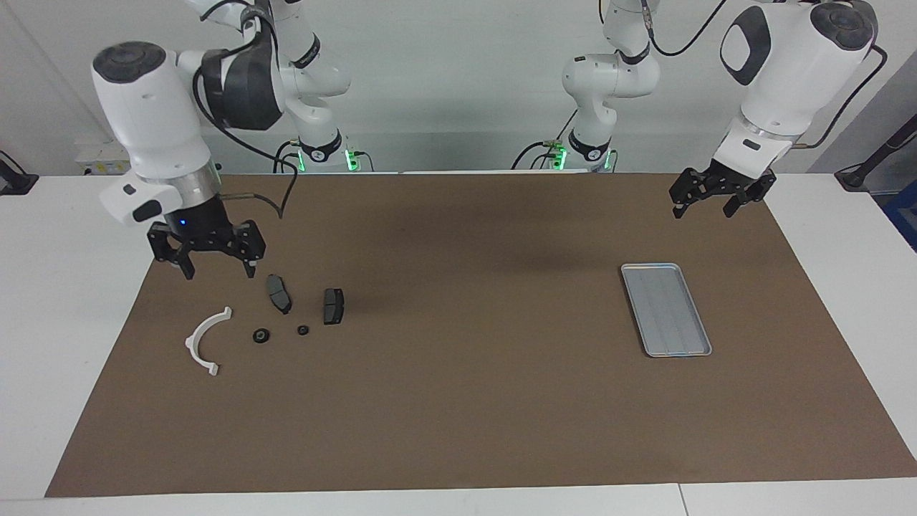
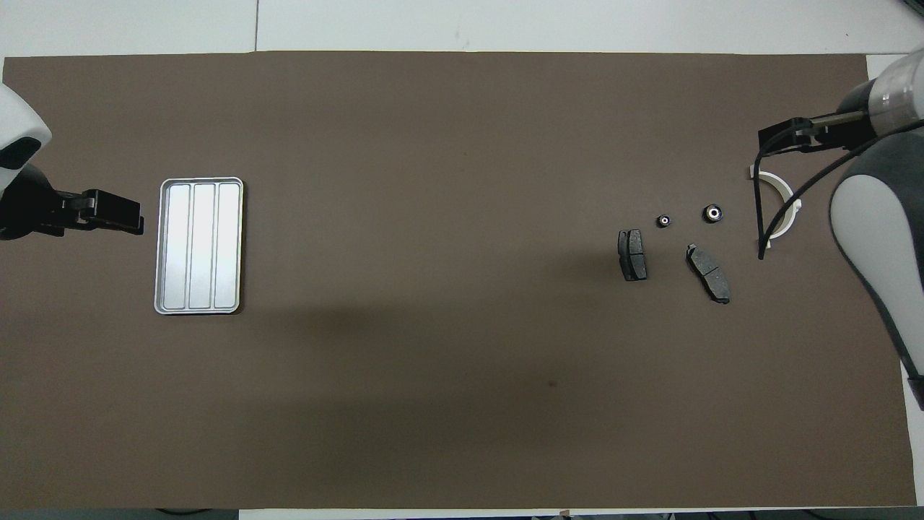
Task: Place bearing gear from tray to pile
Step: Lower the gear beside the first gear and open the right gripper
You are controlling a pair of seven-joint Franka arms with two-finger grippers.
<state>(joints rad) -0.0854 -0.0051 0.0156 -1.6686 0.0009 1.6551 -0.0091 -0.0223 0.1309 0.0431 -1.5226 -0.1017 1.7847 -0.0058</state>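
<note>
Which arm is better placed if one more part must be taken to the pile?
Probably neither is needed: the flat silver-grey metal tray looks empty. Otherwise the left gripper, open, hangs near the tray; the right gripper, open, hangs beside the white semicircular plastic bracket.

The right arm bends down from its raised elbow with the wrist pointing straight down, and the right gripper (image 1: 213, 258) hangs in the air with its two fingers spread apart and nothing between them. The left arm waits with its forearm angled downward, and the left gripper (image 1: 713, 201) is likewise up in the air, its jaws apart and holding nothing.
</note>
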